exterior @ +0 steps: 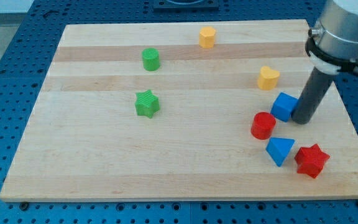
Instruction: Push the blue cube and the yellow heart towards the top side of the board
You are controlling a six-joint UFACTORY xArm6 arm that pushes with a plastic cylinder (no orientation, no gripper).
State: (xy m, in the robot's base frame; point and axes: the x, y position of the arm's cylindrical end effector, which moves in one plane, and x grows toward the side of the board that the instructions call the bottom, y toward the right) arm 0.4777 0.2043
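Observation:
The blue cube [284, 106] lies at the view's right, just left of my tip [302, 120], which touches or nearly touches its right side. The yellow heart [268, 78] lies a little above and to the left of the cube, apart from it. The rod rises from the tip to the arm's grey body at the view's top right.
A red cylinder [263, 126] sits just below-left of the blue cube. A blue triangular block [280, 150] and a red star [311, 160] lie below. A yellow block [207, 37] is near the top edge. A green cylinder [151, 60] and green star [146, 104] lie left.

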